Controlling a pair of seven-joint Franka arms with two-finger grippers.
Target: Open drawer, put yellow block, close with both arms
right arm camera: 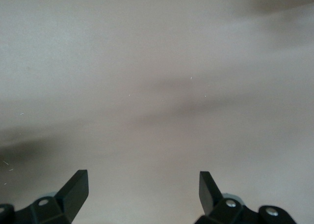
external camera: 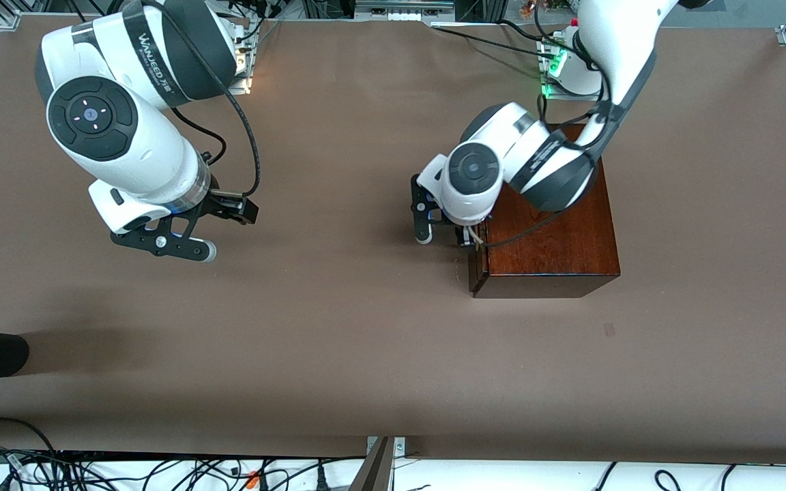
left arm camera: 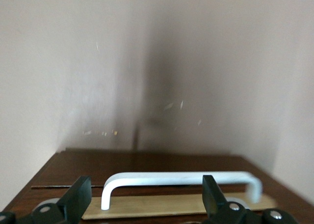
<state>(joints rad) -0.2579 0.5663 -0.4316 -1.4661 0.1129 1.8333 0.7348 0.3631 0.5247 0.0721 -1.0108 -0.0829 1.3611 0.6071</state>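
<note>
The drawer (left arm camera: 147, 204), shut or nearly so, sits in the mahogany box (external camera: 548, 235) toward the left arm's end of the brown table (external camera: 338, 327). The left gripper (left arm camera: 143, 197) hangs spread wide at the drawer front, one finger in front of its white handle (left arm camera: 179, 179). The right gripper (right arm camera: 142, 189), also wide and empty, waits over bare table.

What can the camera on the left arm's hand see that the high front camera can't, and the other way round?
Only the left wrist view shows the white handle on the drawer front, with a pale strip of wood under it and the left gripper open near it. Only the front view shows the whole wooden box, the right gripper waiting over bare table, and both arms. Both show the left gripper at the box. No yellow block shows in either.
</note>
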